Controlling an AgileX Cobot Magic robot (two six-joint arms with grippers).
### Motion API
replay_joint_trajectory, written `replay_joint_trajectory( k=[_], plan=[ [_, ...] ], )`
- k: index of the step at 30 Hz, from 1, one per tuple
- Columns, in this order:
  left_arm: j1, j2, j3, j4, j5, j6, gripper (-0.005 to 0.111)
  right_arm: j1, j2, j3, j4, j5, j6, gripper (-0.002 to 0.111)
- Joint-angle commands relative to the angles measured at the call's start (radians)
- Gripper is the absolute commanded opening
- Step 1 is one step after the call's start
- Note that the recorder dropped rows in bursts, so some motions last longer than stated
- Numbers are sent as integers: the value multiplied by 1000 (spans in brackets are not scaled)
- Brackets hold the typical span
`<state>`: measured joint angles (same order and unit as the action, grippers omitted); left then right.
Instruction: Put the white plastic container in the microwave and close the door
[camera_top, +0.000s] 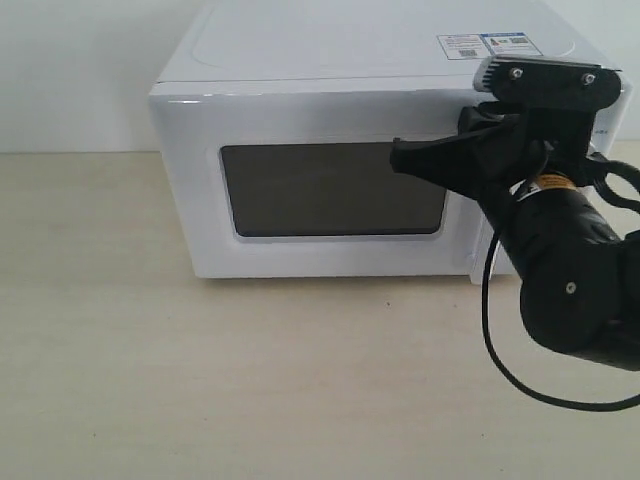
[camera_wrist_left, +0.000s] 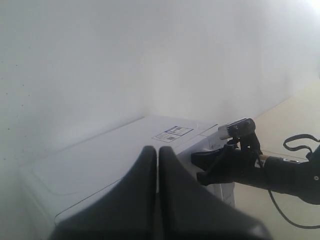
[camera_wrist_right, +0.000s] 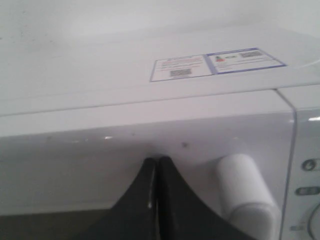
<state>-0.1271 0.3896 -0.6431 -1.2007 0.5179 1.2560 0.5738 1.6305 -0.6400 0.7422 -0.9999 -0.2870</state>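
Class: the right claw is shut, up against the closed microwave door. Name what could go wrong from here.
1. The right claw seems pressed on the door; more push could shove the microwave back across the table.
2. The slack cable under that arm could snag the handle on retreat.
3. The dark window hides the inside, so what is in there cannot be checked.

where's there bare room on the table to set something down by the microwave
Bare: the wide stretch of table in front of the microwave and its closed door, and the strip left of it. Crowded: the right front corner, where the right pincer, shut, sits by the handle and its cable hangs above the table.
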Motion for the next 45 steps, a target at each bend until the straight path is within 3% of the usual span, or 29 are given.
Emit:
replay_joint_trajectory(
  k=[1, 14, 29, 45],
  plan=[
    [4, -4, 4, -14, 13, -11, 4, -17, 0, -11, 11, -22, -14, 0],
    [4, -4, 4, -4, 13, -11, 4, -15, -44, 19, 11, 85, -2, 0],
    [4, -4, 4, 13, 15, -11, 4, -15, -386, 200, 14, 229, -33, 0],
    [4, -4, 4, 13, 13, -11, 4, -15, -402, 200, 12, 213, -33, 0]
  ],
)
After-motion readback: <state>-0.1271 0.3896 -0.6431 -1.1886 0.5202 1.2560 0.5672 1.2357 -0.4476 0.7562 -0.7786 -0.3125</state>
